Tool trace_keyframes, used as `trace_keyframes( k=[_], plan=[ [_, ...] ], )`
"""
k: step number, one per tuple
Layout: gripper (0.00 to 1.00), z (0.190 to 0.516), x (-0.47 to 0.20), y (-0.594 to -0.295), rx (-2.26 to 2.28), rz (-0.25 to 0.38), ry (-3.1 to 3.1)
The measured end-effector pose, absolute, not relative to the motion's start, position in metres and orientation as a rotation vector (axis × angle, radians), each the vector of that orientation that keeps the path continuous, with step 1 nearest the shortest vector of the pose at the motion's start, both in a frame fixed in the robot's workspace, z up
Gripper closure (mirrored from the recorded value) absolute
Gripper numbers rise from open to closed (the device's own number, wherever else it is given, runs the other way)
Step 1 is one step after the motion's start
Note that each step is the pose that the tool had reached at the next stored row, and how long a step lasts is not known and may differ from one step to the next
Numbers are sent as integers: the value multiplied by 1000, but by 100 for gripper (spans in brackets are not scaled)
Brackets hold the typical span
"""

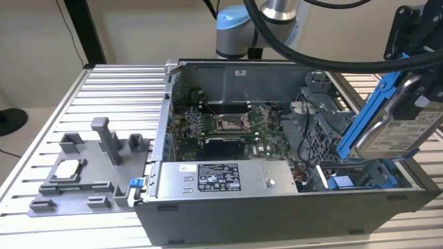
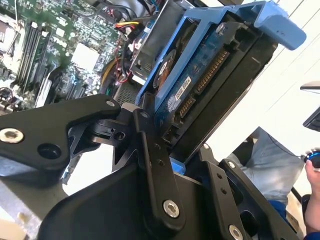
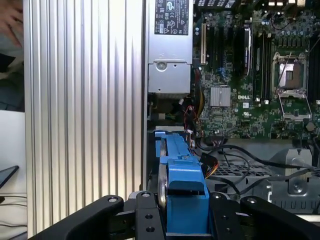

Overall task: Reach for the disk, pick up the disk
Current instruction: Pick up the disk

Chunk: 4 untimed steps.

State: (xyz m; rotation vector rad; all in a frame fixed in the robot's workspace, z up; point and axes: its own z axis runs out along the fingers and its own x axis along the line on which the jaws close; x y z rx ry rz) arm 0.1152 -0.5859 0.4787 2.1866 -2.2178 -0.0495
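Ribbed metal tabletop [image 1: 118, 93] carries one open computer case [image 1: 277, 207] and, on the exterior view's left, one grey fixture plate [image 1: 76, 181] with a small square silver chip [image 1: 66, 168] lying on it. Inside the case sit one green motherboard [image 1: 221, 129] and one boxed silver power supply [image 1: 221, 179] with a label. One robot arm [image 1: 249, 26] stands behind the case. One disk [image 1: 405, 124] hangs lifted above the case's corner on the exterior view's right, tilted steeply: a silver-grey metal slab with a white printed label on its face, blue plastic rails along its edges, and, in the second wrist view, a blue circuit board with a row of connector pins on its other face [image 2: 200, 80]. The gripper [image 3: 182, 220] has its black fingers [image 3: 145, 215] closed narrowly across the disk's thickness, one on each broad face. A person's hand [image 3: 10, 20] shows blurred at the edge of the first wrist view.
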Motion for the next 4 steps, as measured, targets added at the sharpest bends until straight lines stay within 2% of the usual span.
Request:
trace_keyframes(
  k=[4],
  plan=[
    [100, 479, 115, -586, 2188, -50, -2216]
  ],
)
